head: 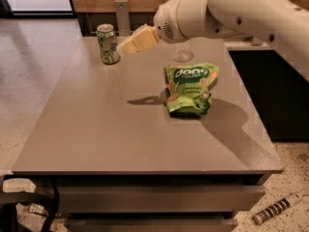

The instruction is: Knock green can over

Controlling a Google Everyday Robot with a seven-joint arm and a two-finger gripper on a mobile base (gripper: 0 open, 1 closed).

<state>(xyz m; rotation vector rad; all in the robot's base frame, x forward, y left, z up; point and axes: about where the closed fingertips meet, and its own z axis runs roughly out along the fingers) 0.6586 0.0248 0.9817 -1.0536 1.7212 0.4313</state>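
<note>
While one green can [108,44] stands upright, one pincer [123,47] hovers beside it.

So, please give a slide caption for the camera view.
The gripper hovers beside the upright green can on the table.

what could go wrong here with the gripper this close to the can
1. The can stands upright near the far left edge of the table. A push from the gripper, which is just to its right, might send it rolling off onto the floor.
2. The arm crosses right in front of the bottle, so a sideways swing could tip that too.
</note>
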